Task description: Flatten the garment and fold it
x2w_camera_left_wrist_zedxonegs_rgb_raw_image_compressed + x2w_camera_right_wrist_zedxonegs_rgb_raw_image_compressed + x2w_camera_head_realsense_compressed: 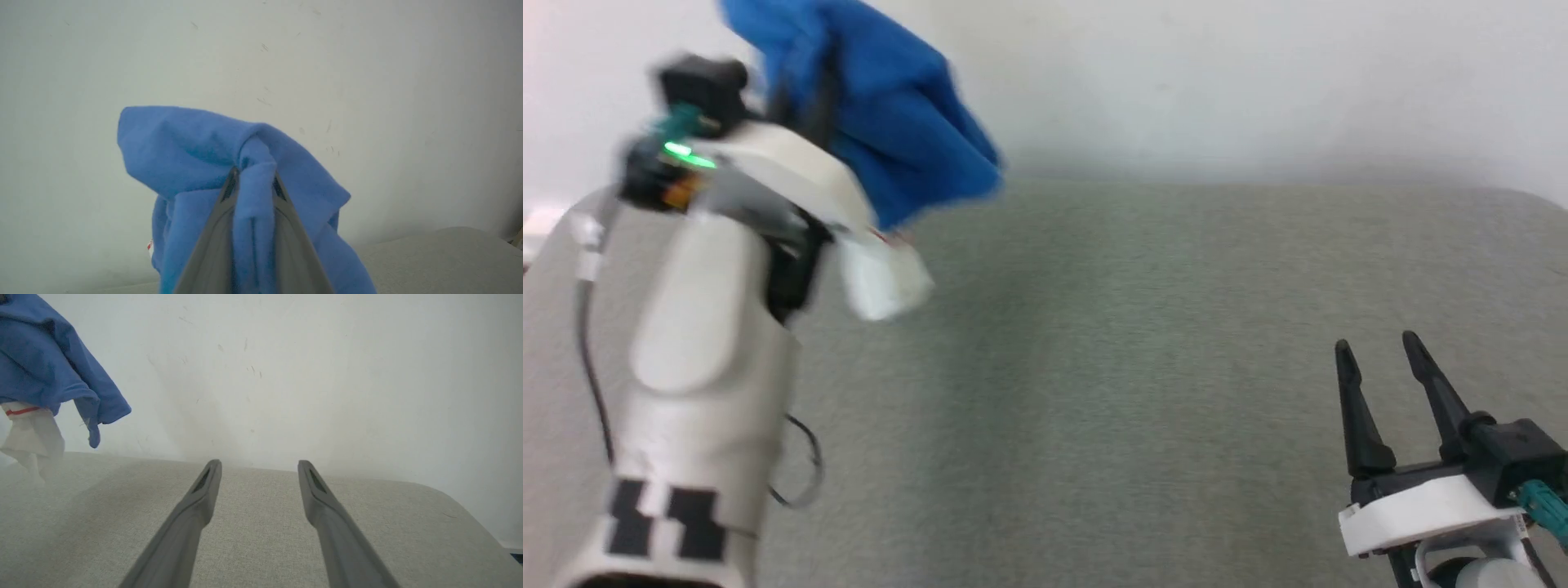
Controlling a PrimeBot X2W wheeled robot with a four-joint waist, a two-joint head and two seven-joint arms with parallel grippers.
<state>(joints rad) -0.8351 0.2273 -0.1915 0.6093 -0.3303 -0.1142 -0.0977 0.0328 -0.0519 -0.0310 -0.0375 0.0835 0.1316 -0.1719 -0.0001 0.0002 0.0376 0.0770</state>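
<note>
At the left the pale left arm (703, 343) is raised high, a green light (678, 151) glowing at its wrist and a thin cable (596, 392) looping down beside it. Its left end effector (253, 177) is clamped on the garment (898, 139) – in the left wrist view a bunched fold of blue cloth runs between the two grey fingers (216, 228), and more cloth spills over their tips on both sides.

The garment hangs in the air in a crumpled bundle in front of the white wall (1258, 82), above the far left part of the desk (1135, 367). Most of it is blue. A white sleeve (882, 278) droops out below the blue folds, with a red stripe (22, 411) across it where it meets them. The sleeve's lowest tip may just brush the desk, though the blur there makes it hard to tell.

The desk has a grey, woven-looking top that stretches across the middle and rounds off at its far right corner.

At the right, near the front edge, sits the right end effector (1376, 343) – its two dark fingers (192, 514) stand wide apart with nothing between them, pointing towards the wall and held some way above the desk, well away from the garment.
</note>
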